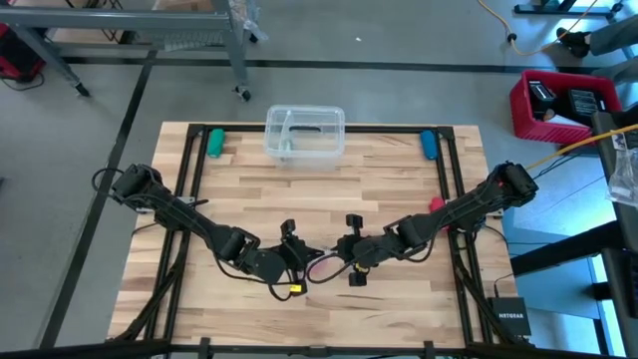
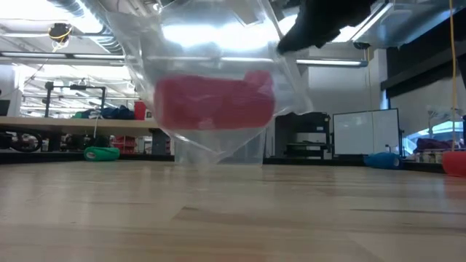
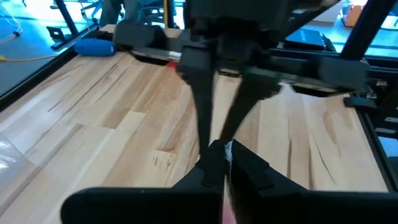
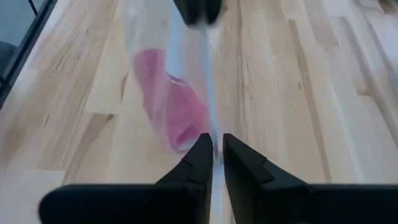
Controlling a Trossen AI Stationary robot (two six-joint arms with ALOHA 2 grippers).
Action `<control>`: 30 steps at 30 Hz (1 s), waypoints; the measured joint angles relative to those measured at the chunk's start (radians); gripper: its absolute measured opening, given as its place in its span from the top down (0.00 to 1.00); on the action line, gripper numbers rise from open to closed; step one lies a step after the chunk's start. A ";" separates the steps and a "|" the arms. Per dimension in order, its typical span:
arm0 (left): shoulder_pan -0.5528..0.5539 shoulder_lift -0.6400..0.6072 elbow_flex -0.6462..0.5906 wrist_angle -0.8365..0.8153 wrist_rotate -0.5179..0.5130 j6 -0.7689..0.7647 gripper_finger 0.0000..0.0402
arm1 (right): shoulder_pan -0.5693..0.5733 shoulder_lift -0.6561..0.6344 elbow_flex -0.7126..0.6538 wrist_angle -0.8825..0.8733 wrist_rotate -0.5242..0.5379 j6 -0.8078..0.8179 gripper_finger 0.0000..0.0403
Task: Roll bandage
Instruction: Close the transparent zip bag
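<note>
My right gripper has its two fingers pressed almost together on the edge of a clear wrapper, which stretches away from the fingertips to my left gripper at the other end. Inside this wrapper I see the bandage, a soft pink mass, lying close in front of my right fingers and above the wooden table. In the left wrist view my left gripper is also closed narrow on the wrapper's edge, and the right gripper meets it point to point from the opposite side. From the low view the wrapper hangs in the air above the table, and the bandage rests in its lower part, clear of the wood. From above, both grippers face each other near the middle of the table, toward its near edge. Farther away, a clear box stands at the far edge, with a green object at the far left corner and a blue one at the far right.
</note>
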 joint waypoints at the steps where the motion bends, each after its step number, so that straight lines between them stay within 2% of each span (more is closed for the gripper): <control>1: -0.001 0.000 0.000 0.000 -0.003 0.003 1.00 | 0.000 0.000 -0.009 0.004 0.000 0.000 0.90; 14: -0.009 0.000 -0.002 -0.009 -0.011 0.018 1.00 | 0.001 -0.003 -0.153 0.023 -0.015 0.036 0.90; 19: -0.009 0.000 -0.002 -0.013 -0.011 0.022 1.00 | 0.000 -0.003 -0.153 0.027 -0.033 0.081 0.89; 23: -0.008 -0.005 0.002 -0.040 -0.014 0.018 1.00 | 0.000 -0.014 -0.061 -0.125 -0.060 0.079 0.80; 26: 0.005 -0.003 0.002 -0.082 -0.014 0.014 1.00 | 0.000 -0.051 0.038 -0.277 -0.024 0.074 0.70; 30: 0.037 -0.002 0.002 -0.069 -0.024 0.036 1.00 | 0.000 -0.080 0.102 -0.450 0.035 0.058 0.55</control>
